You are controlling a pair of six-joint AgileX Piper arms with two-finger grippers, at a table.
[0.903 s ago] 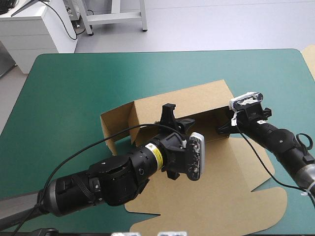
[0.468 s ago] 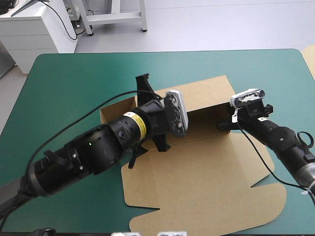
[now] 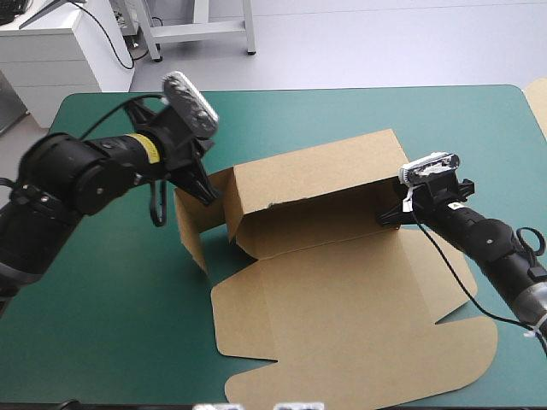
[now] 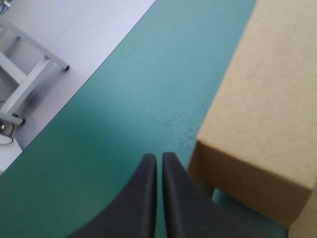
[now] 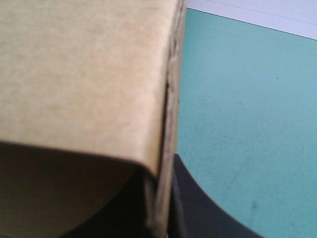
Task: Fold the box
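The box (image 3: 359, 290) lies near the middle of the table (image 3: 342, 120), a little toward the right and the near edge. It is partly formed. A long rear wall (image 3: 316, 175) stands up along its far side. A short side wall (image 3: 198, 218) stands at the left end and meets the rear wall at a corner. The rest of the sheet lies flat on the teal-green cover, with its cut flaps spreading toward the near edge. Within the two raised walls only a strip of bare brown floor (image 3: 325, 226) shows.

The left gripper (image 4: 159, 158) is just outside the far left corner of the box, above the cover. Its black fingers are pressed together with only a thin slit between them, and nothing is in the slit. In the left wrist view the box corner sits right beside the fingertips and looks just clear of them, though the gap is too fine to be sure.

The right gripper (image 3: 389, 215) is at the right end of the rear wall. The right wrist view shows the wall's cut edge running down between the fingers. One finger is on the outer side over the cover, and the other is in shadow under the board on the inner side. They are closed almost fully, pinching the wall's end.
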